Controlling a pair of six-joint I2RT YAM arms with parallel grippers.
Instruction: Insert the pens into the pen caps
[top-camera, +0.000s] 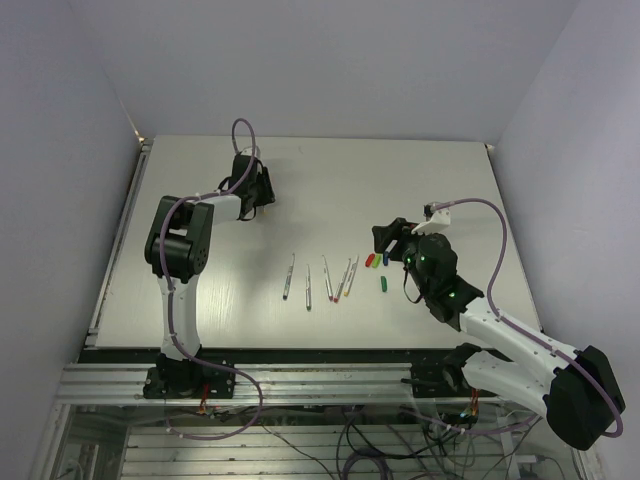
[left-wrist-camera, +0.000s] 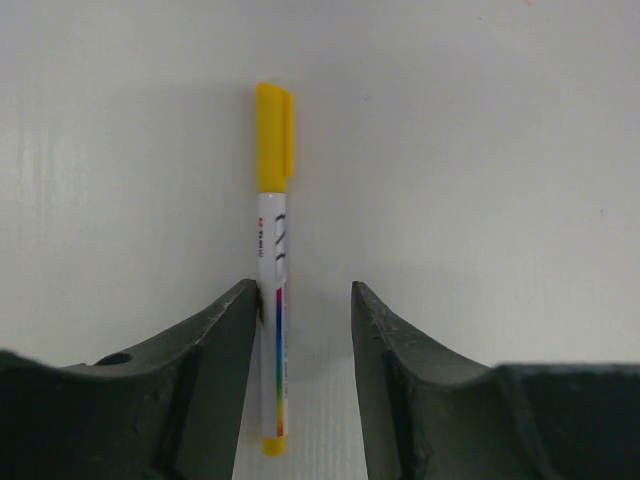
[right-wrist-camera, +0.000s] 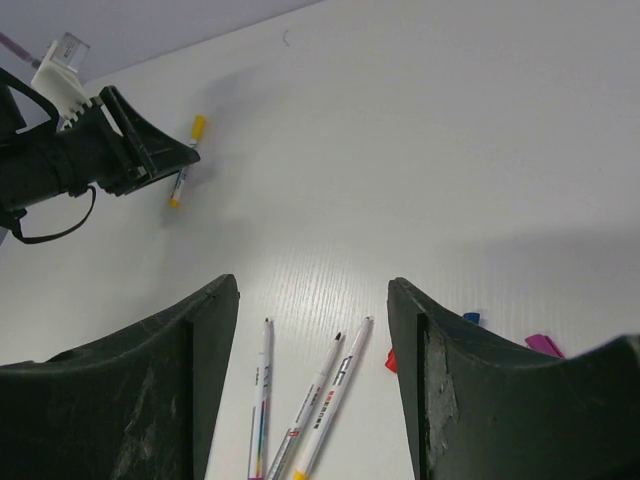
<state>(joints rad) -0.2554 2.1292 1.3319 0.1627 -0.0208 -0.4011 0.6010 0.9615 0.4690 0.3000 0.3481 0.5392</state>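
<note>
The capped pen (left-wrist-camera: 271, 300) has a white barrel with black lettering and a thin rainbow stripe along it. Its cap (left-wrist-camera: 272, 140) is bright yellow (the small end plug too). The left claw (left-wrist-camera: 302, 290) is matt dark grey, and so is the right claw (right-wrist-camera: 312, 285). The table (left-wrist-camera: 480, 150) is white. The other pens (right-wrist-camera: 264, 380) are white. There is a red cap (right-wrist-camera: 390, 360), a blue cap (right-wrist-camera: 471, 318), a magenta cap (right-wrist-camera: 543, 345) and a green cap (top-camera: 383, 284).
</note>
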